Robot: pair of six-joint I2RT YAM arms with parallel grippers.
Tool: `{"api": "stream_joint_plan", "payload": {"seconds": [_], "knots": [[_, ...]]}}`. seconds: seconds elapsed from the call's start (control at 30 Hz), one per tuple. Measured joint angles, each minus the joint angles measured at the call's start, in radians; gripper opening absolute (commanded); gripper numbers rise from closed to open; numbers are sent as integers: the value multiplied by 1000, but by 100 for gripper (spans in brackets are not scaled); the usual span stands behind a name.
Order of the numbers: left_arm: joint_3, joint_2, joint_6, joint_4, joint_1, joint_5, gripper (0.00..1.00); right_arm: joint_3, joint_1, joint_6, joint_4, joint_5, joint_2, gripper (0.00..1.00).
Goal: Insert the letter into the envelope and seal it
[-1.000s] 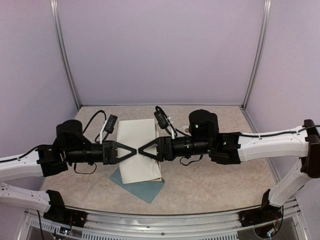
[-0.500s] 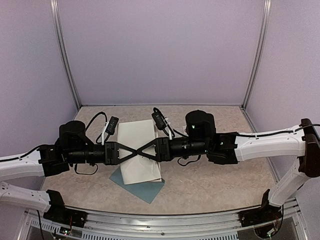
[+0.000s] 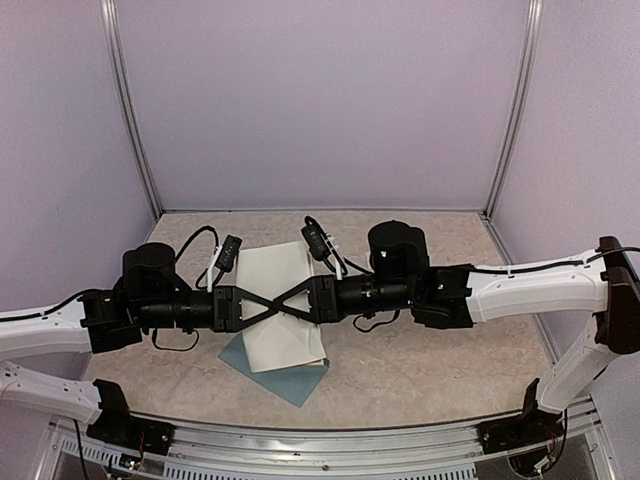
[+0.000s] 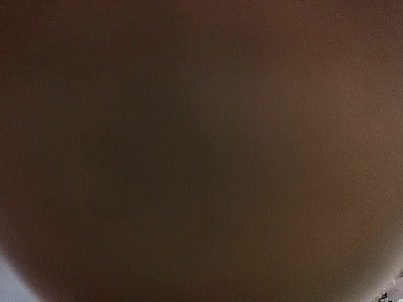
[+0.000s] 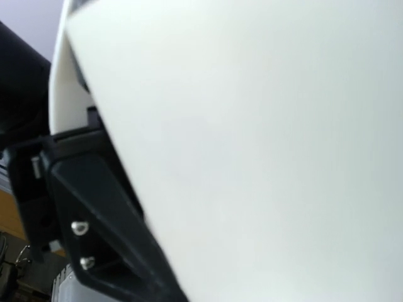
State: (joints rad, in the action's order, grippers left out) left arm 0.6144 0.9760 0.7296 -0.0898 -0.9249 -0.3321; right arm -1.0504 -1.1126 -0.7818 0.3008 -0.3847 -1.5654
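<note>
One paper item was held up above another, left of the tabletop's [image 3: 430, 375] centre. The letter [image 3: 275, 262] was white side up over the envelope [image 3: 290, 378], whose teal corner poked out toward the near edge. Both arms stretched level, facing each other at the letter. Left gripper [image 3: 265, 304] and right gripper [image 3: 282, 301] sat tip to tip, fingers crossing; could not tell whether either was spread or pinching. Tabletop beige, marbled; walls [image 3: 320, 100] lilac.

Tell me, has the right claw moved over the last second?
Yes. The right gripper edged slightly leftward, now crossing fingers with the left gripper.
</note>
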Motion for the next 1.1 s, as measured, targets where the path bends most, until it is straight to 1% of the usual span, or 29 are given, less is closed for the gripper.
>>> {"api": "stream_joint_plan", "payload": {"seconds": [0.2,0.6,0.83,0.9,0.93,0.97,1.0,1.03,1.1], "knots": [[0,3,2,-2,-5,0,24,0,0,-4,0,-2,-6,23],[0,1,2,-3,-6,9,22,0,0,-14,17,-14,-6,0],[0,-12,2,3,-6,22,21,3,1,-19,32,-13,-6,0],[0,-16,3,3,-6,24,26,5,1,-21,39,-13,-6,0],[0,-17,2,3,-6,25,34,6,1,-21,44,-13,-6,0],[0,-19,3,5,-6,27,46,11,1,-22,53,-13,-6,0],[0,-19,3,5,-6,27,56,14,1,-23,58,-11,-5,0],[0,-21,2,14,-6,36,64,20,1,-25,68,-13,-1,0],[-1,-25,-2,26,-4,47,74,32,1,-26,82,-12,15,0]]}}
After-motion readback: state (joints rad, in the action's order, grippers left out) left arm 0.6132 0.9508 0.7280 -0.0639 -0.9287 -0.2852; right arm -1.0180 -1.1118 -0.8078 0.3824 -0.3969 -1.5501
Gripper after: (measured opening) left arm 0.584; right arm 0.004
